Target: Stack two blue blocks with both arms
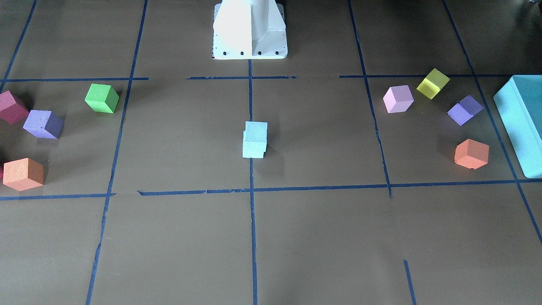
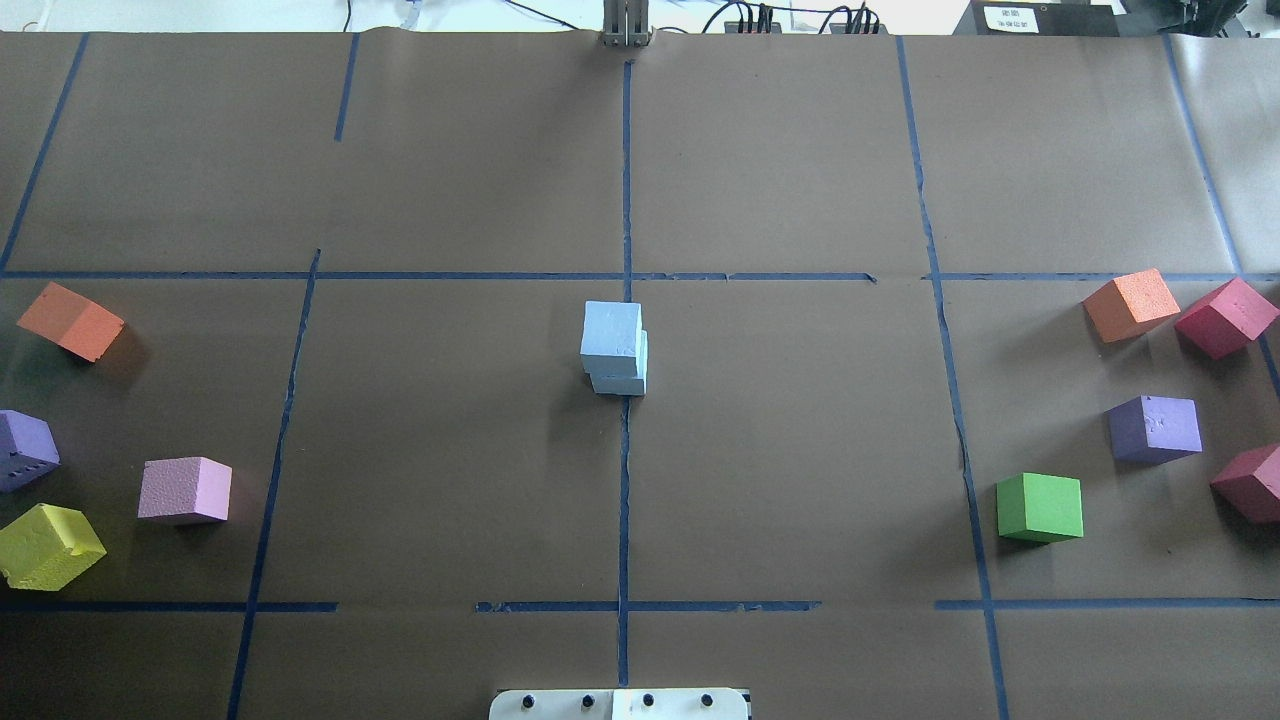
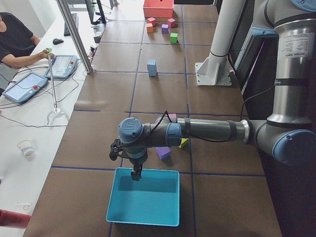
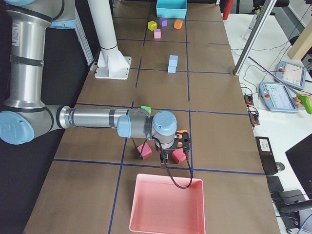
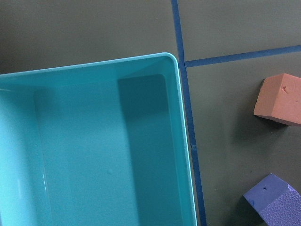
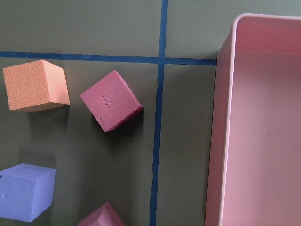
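The two blue blocks stand stacked at the table's middle on the centre tape line, the upper block (image 1: 256,131) slightly offset on the lower block (image 1: 253,150). The stack also shows in the overhead view (image 2: 612,333) and far off in both side views (image 3: 152,67) (image 4: 172,64). Neither arm touches it. My left gripper (image 3: 135,172) hangs over the teal box at the table's left end. My right gripper (image 4: 165,163) hangs near the pink tray at the right end. Both show only in side views, so I cannot tell whether they are open or shut.
The teal box (image 1: 523,123) (image 5: 94,150) and pink tray (image 4: 168,204) (image 6: 263,122) sit at opposite table ends. Orange (image 2: 1131,304), red (image 2: 1226,317), purple (image 2: 1155,428) and green (image 2: 1040,507) cubes lie on my right. Pink (image 2: 185,490), yellow (image 2: 48,546) and orange (image 2: 70,320) cubes lie on my left. The white pedestal (image 1: 250,29) stands behind.
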